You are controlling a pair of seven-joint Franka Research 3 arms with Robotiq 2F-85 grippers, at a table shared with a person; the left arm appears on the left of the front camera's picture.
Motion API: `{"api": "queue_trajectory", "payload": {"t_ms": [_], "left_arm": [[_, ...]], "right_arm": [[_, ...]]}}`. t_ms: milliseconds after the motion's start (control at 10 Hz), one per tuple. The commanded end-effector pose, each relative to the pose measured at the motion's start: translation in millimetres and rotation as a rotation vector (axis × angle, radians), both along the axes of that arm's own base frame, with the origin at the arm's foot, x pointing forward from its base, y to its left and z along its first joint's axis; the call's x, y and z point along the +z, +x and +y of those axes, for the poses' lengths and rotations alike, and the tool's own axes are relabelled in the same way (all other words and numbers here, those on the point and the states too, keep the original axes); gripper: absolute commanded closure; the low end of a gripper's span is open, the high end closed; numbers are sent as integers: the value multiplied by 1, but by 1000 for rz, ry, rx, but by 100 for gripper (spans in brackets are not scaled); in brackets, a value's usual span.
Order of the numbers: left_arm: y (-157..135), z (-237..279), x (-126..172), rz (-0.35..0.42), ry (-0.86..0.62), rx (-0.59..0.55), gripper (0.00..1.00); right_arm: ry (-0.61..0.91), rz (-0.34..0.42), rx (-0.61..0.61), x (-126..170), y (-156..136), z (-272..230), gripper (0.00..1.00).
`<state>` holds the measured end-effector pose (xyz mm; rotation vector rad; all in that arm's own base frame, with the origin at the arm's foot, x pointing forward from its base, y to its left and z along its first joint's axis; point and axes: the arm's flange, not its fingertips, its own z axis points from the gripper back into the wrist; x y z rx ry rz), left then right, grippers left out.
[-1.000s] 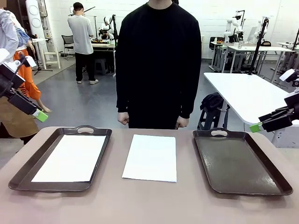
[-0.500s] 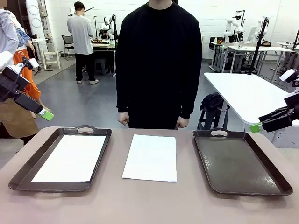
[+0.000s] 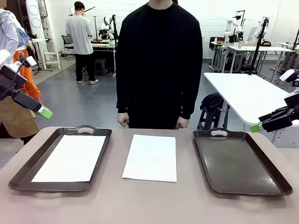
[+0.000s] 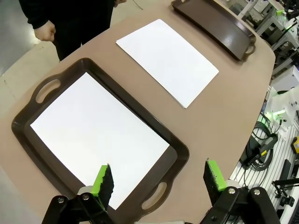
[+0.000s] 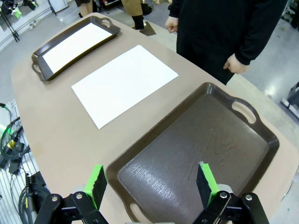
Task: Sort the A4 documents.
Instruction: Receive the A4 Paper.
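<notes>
left gripper (image 4: 159, 178): jaws wide open, empty. Up in the air at the table's left side, aimed down at the left tray (image 3: 28, 163), well clear of it.
right gripper (image 5: 151, 183): also wide open and empty. Hangs at the right side, looking down on the right tray (image 3: 243, 161), not touching.
tray sheet (image 3: 70, 157): white A4 lying flat inside the left tray. Covers most of the floor, roughly square to the walls.
middle sheet (image 3: 150, 157): flat on the bare table (image 3: 140, 205) between the trays, touching neither. One sheet or a thin stack, can't tell.
right tray: nothing in it.
person (image 3: 159, 60): stands at the far edge behind the middle sheet, fists (image 3: 123, 119) down at the sides, off the table.
stage: my read is that the middle sheet is next; nothing grasped yet.
handling: paper is near weightless, floppy and slick. It'll droop and flutter if held by one edge, and crease if pinched hard.
grip point: it lies flush, so there's no edge to get under. I'd press a pad near a corner or short edge, buckle or drag it up, then pinch the raised edge.
risk: if it's a stack, the top sheet may slide off the rest. The pad may also just push the paper around instead of lifting it.
</notes>
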<state>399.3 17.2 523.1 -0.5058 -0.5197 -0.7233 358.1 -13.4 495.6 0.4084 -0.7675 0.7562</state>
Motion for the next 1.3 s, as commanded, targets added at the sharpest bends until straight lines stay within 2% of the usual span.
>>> {"api": "queue_trajectory", "payload": {"t_ms": [0,1200], "left_arm": [[0,-1,-1,-1,9,-9,0],[0,-1,-1,-1,9,-9,0]], "right_arm": [[19,-7,19,-2,2,0,0],[19,-7,19,-2,2,0,0]]}}
